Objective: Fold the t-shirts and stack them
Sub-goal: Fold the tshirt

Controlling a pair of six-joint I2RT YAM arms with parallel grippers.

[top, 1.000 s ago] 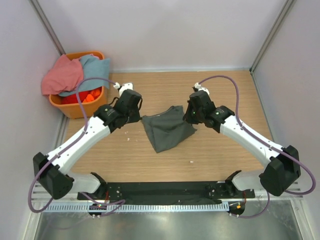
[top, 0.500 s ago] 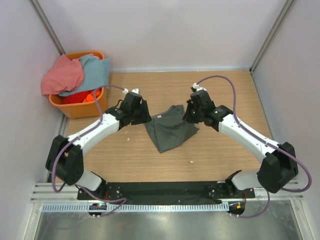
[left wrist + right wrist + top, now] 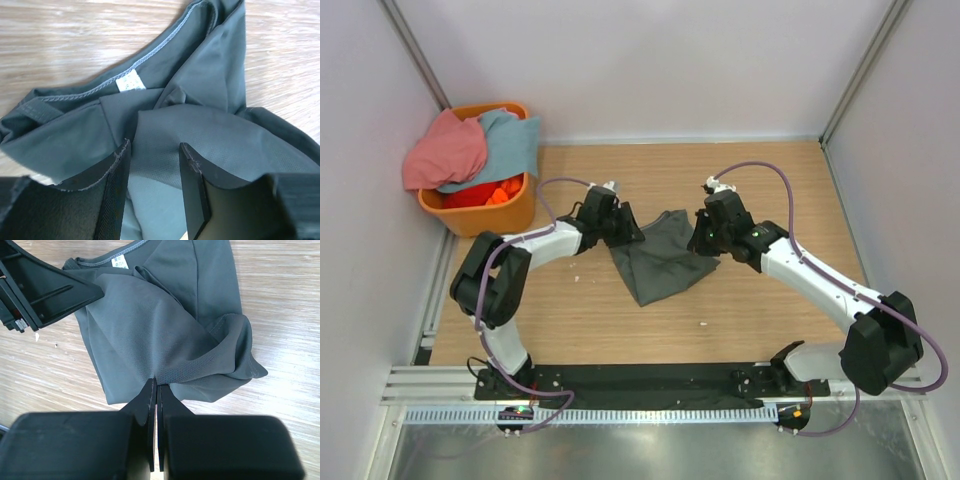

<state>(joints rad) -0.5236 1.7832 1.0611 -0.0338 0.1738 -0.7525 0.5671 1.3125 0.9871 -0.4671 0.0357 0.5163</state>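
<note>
Pale walls close off three sides of the wooden bench (image 3: 570, 320). We take the dark grey t-shirt (image 3: 655, 270) lying near the middle of the bench as our marker.

Both arms bend in toward that shirt: the left arm (image 3: 545, 243) meets it from its left side and the right arm (image 3: 810, 275) from its right side. The shirt lies bunched on the wood rather than spread flat, its collar at the far left edge and one fold raised on its right side.

Well to the left of the shirt and farther back, in the corner, stands an orange basket (image 3: 515, 215). A salmon-pink t-shirt (image 3: 445, 152) and a light blue t-shirt (image 3: 512, 140) are heaped over its rim, well apart from the grey one.

At the shirt's left edge, close to the collar, the left fingers (image 3: 630, 231) stand partly apart, one on either side of a soft ridge of grey cloth. We see no pinch on it.

On the shirt's right side, the right fingers (image 3: 156, 402) are pressed together on the raised fold, and the cloth tents toward them.

Smallest of all, a white neck label (image 3: 131, 82) sits just inside the shirt's collar seam.
</note>
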